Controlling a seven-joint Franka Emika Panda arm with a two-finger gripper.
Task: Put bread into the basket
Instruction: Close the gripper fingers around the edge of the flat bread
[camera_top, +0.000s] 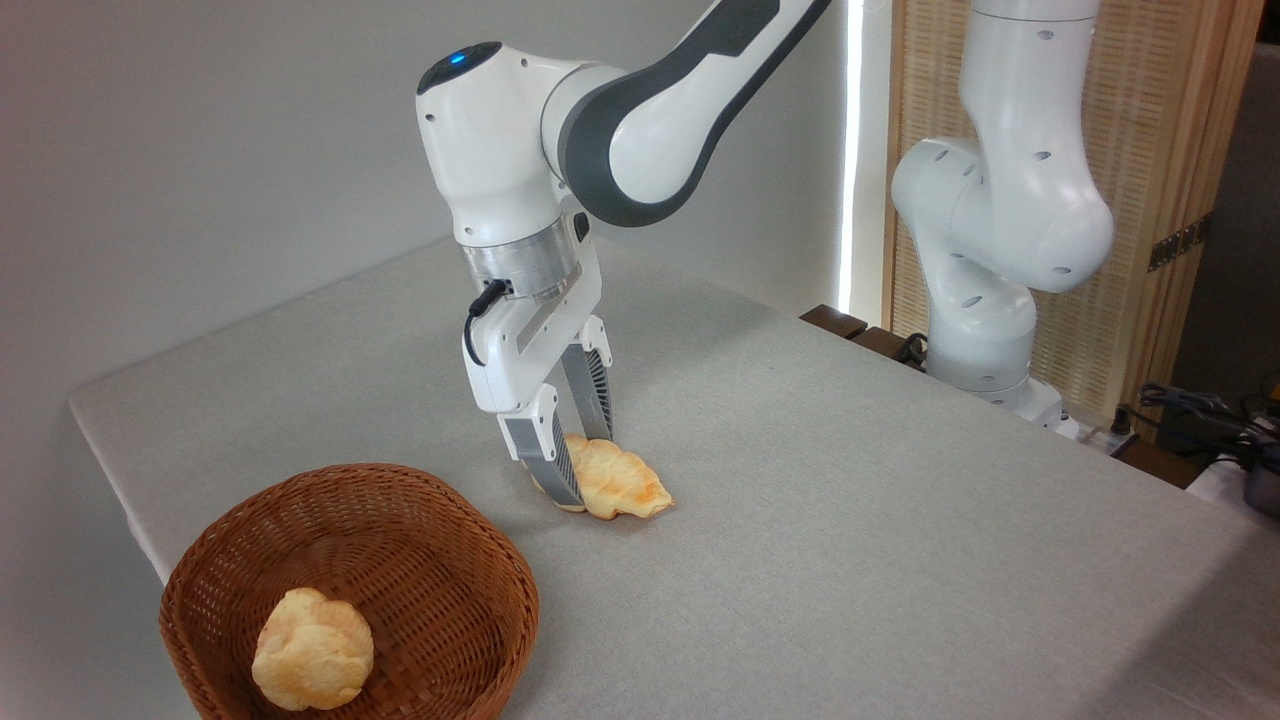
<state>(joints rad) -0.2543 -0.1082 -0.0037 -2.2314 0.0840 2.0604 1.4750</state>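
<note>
The bread lies flat on the grey bench, near the middle of its left half. Its long axis runs on a diagonal, from upper left down to lower right; the lower-right pointed end faces the open bench, while the upper-left end is hidden behind the pincer. The toasted golden edge runs along the side nearer the camera.

The pincer points straight down over the bread's left part. Its 2 fingers straddle the pastry across its short width, 1 finger in front and the other behind, with their tips down at bench level. The fingers are at the bread's sides, but whether they actually press it cannot be told; the bread rests on the bench.

The basket stands at the bench's lower-left corner, near the front edge, lower left of the bread and apart from it by a strip of bare cloth. Inside it, toward the near side, lies 1 rounder pale bun; the far half of the basket's floor is bare.

To the right of the bread the bench is open all the way to its right side. The bench's left edge runs close behind the basket. The arm's white base stands at the far right edge.
</note>
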